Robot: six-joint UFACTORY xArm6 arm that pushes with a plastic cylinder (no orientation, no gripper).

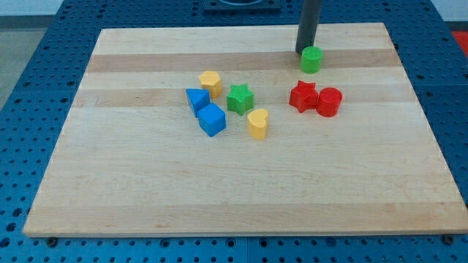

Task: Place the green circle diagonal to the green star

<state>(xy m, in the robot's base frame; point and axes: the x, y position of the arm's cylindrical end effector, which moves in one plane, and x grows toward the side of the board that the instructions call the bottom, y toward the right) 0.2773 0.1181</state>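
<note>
The green circle (pixel 311 60) stands near the view's top, right of centre, on the wooden board (pixel 241 197). My tip (pixel 303 51) is just up-left of it, touching or almost touching its far side. The green star (pixel 239 98) lies near the board's middle, down-left of the green circle and well apart from it.
A yellow hexagon (pixel 210 82) lies up-left of the star. A blue triangle (pixel 197 98) and a blue cube (pixel 212 120) lie to its left. A yellow heart (pixel 257 123) lies down-right. A red star (pixel 303 96) and a red cylinder (pixel 329 101) lie right.
</note>
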